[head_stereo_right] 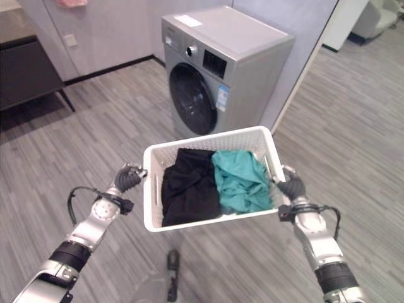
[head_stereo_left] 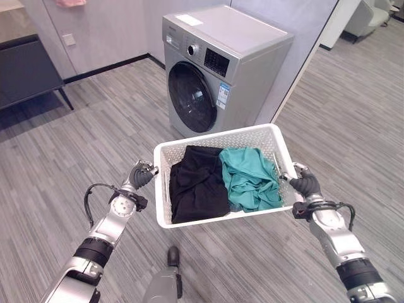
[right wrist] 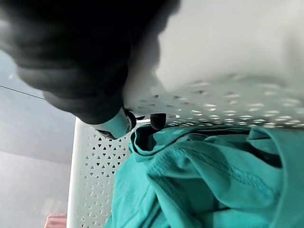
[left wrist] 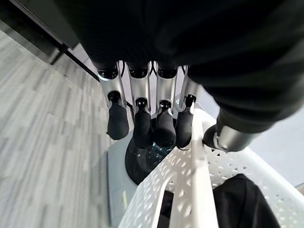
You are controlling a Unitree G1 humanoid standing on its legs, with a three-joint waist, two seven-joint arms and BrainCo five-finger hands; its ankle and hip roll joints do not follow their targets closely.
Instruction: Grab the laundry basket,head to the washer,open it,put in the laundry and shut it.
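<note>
From the left eye view, the basket (head_stereo_left: pixel 225 173) is carried clear of the floor between both arms, just short of the washer (head_stereo_left: pixel 218 69), whose round door is shut. The left hand (head_stereo_left: pixel 141 174) is curled onto one end rim and the right hand (head_stereo_left: pixel 305 184) onto the other. The risk I see is a tilt: if one grip slackens while the robot steps closer, the basket would tip and spill. It could also knock the washer front if carried further forward at this height.

In the right eye view the load reads plainly: a black garment (head_stereo_right: pixel 188 187) on the robot's left side of the basket, a teal one (head_stereo_right: pixel 241 180) on the right, lying below the rim.

The left wrist view shows the fingers (left wrist: pixel 142 128) hooked over the white perforated rim, thumb on the other side, so that hold looks firm.

The right wrist view shows the thumb against the rim beside the teal cloth; the fingers are hidden there, so that grip is the one I'd trust less.
</note>
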